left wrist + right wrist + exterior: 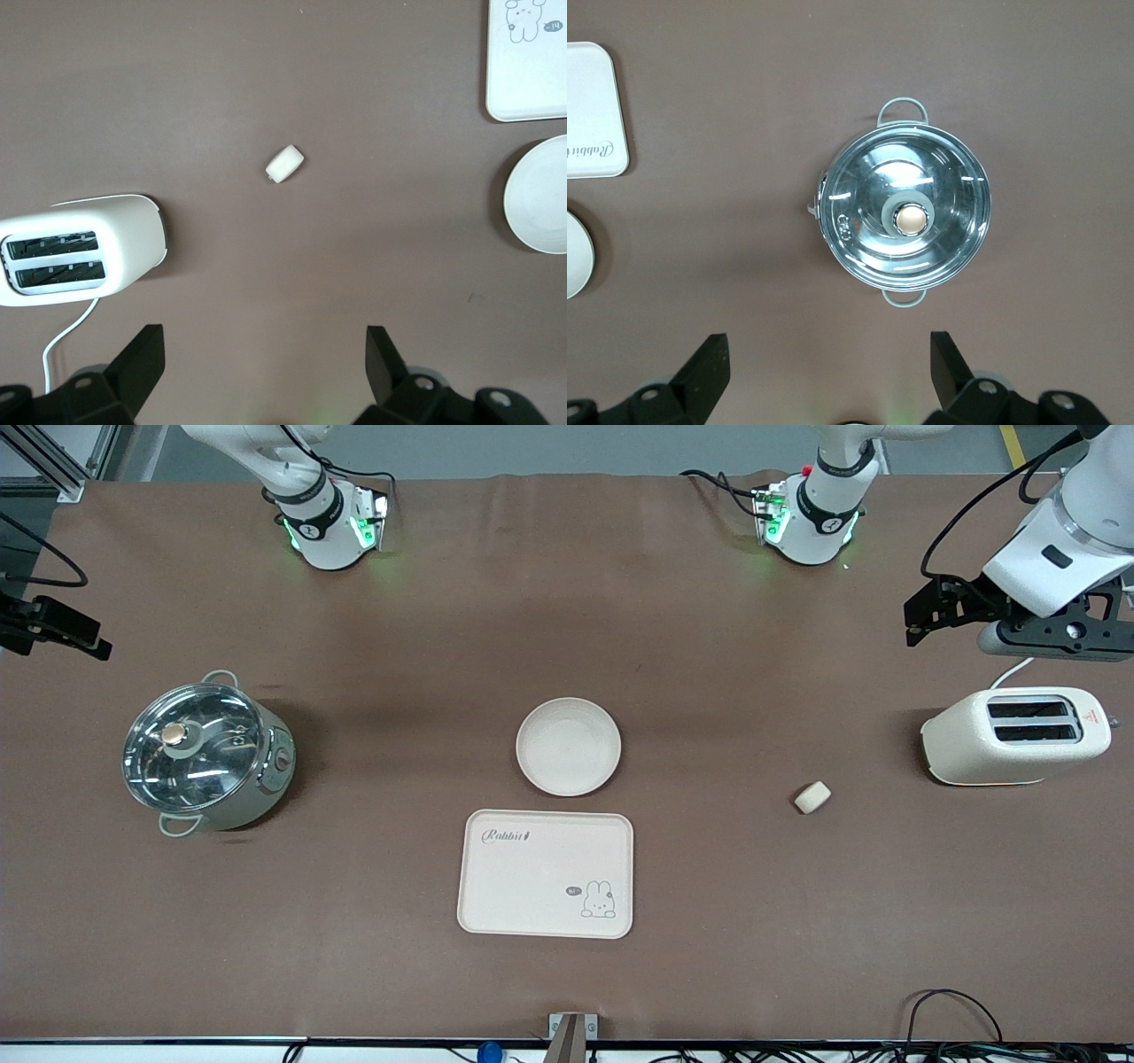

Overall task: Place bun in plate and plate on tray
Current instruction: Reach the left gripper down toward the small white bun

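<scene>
The bun (pixel 812 797) lies on the brown table between the plate and the toaster, toward the left arm's end; it also shows in the left wrist view (pixel 284 164). The round cream plate (pixel 568 746) sits empty mid-table, just farther from the front camera than the Rabbit tray (pixel 546 873), which is also empty. My left gripper (pixel 917 615) hangs open and empty above the table near the toaster, its fingers wide apart (pixel 266 354). My right gripper (pixel 93 642) hangs open and empty at the right arm's end, near the pot (pixel 828 354).
A cream toaster (pixel 1014 735) with its cord stands at the left arm's end, also in the left wrist view (pixel 80 252). A steel pot with a glass lid (pixel 205 753) stands at the right arm's end, also in the right wrist view (pixel 904 217). Cables lie along the table's near edge.
</scene>
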